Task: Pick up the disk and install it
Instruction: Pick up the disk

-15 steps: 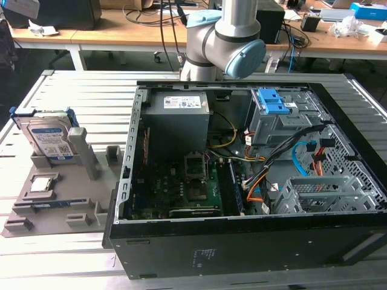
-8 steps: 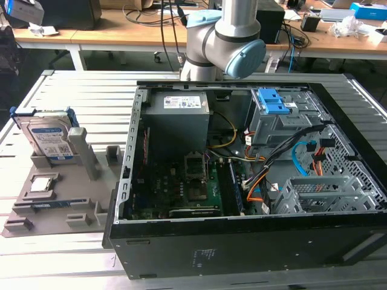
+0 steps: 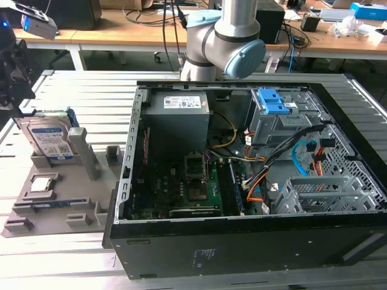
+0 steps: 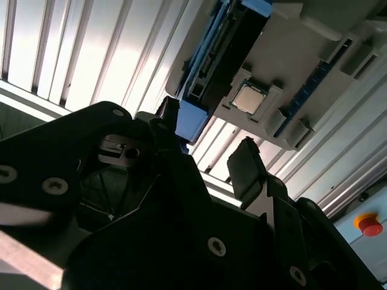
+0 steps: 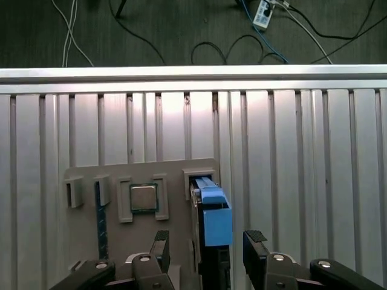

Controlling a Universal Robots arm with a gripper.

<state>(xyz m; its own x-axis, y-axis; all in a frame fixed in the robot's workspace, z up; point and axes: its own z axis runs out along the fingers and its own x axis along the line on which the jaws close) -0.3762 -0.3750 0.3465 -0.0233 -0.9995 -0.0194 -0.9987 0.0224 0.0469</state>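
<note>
The disk (image 3: pixel 51 140) stands on edge in a slot of the grey holder tray (image 3: pixel 91 202), at the exterior view's left. It is silver with a white-and-blue label and blue side rails. My black gripper (image 3: pixel 13 72) hangs just above and behind the disk, apart from it. In the first wrist view the gripper (image 5: pixel 207 243) is open, its two fingertips (image 5: pixel 160 243) spread to either side of the disk's blue rail (image 5: pixel 214 214). The second wrist view also shows the gripper (image 4: pixel 207 138) open, with the disk (image 4: pixel 221 57) beyond it. Nothing is held.
The open computer case (image 3: pixel 242 248) lies beside the tray, with a blue-latched drive bay (image 3: pixel 272 103) and a metal drive cage (image 3: pixel 320 193) inside. A small square processor chip (image 3: pixel 41 183) sits on the tray. The robot's base (image 3: pixel 221 42) stands behind the case.
</note>
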